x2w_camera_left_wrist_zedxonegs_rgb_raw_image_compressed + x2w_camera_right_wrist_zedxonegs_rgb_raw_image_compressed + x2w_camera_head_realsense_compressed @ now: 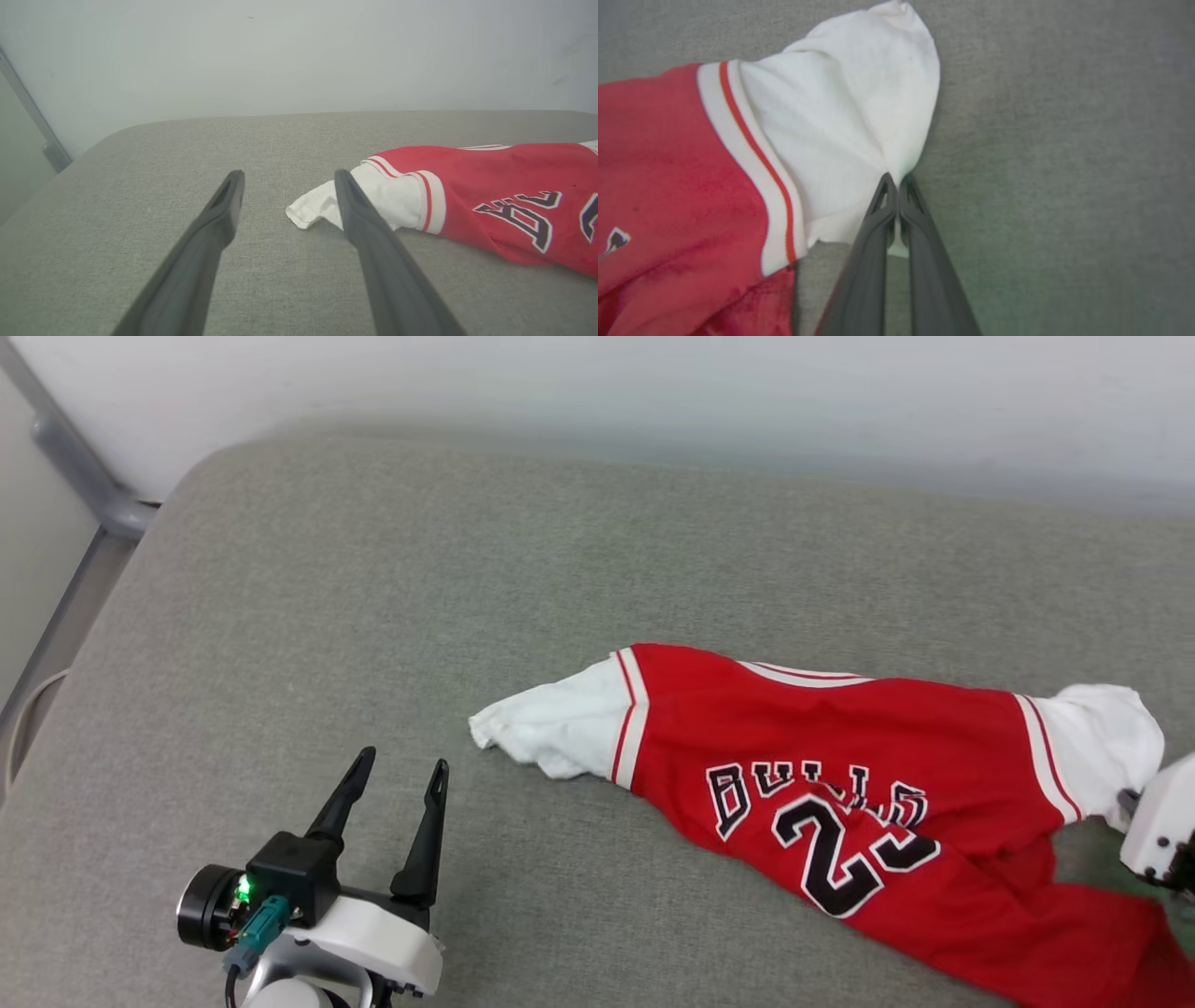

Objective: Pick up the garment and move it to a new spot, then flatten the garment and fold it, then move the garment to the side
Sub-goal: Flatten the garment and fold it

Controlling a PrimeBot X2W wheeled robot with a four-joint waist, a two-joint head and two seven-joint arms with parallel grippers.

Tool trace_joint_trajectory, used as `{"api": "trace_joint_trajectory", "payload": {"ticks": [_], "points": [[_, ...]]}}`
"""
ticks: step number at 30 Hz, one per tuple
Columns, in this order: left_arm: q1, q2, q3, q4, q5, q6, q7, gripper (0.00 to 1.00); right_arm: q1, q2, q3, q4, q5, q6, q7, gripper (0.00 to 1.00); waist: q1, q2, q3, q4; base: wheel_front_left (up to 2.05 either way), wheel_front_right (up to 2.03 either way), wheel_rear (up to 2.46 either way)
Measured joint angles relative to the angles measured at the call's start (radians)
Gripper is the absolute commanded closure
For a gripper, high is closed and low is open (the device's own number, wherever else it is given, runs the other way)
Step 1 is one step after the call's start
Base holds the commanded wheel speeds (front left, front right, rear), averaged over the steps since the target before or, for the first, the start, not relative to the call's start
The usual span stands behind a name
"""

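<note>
right jaws: shut tight, tips together at centre of the right wrist view, pinching a fold of the white sleeve; fingers rise from the bottom edge.
right arm housing: pale, at the right edge of the head view, against that same sleeve.
left jaws: spread wide, nothing between them; fingers at lower left of the head view, tips pointing up-frame.
left jaws to cloth: near the far sleeve, apart from it in the head view.
garment: red, crumpled lengthwise, runs from frame centre down to the lower right corner; lies on the cushion.
lettering: black, white-edged, "bulls 23", creased, facing up.
trim: white-and-red stripes where each sleeve joins the red.
cushion: grey fabric, rounded corner at upper left.
wall: pale, across the top.
pipe: grey, upper left corner.
</note>
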Motion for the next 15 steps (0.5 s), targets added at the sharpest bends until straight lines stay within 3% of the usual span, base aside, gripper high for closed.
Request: {"api": "trace_joint_trajectory", "payload": {"ticks": [13,14,15], "points": [[0.009,0.006,-0.003,0.021,-0.018,0.0,-0.003,0.0,0.163,0.051,-0.071,-0.109,0.069,0.0,-0.062,1.0,0.0,0.0,-0.018,-0.089,0.0,0.0,0.0],[0.008,0.006,-0.005,0.023,-0.02,0.0,-0.003,0.0,0.168,0.056,-0.071,-0.116,0.069,0.0,-0.067,0.7,0.0,0.0,-0.017,-0.094,0.0,0.0,0.0],[0.007,0.006,-0.007,0.025,-0.023,-0.002,-0.002,0.0,0.176,0.058,-0.066,-0.126,0.068,0.0,-0.079,0.0,0.0,0.0001,-0.016,-0.098,0.0,0.0,0.0]]}}
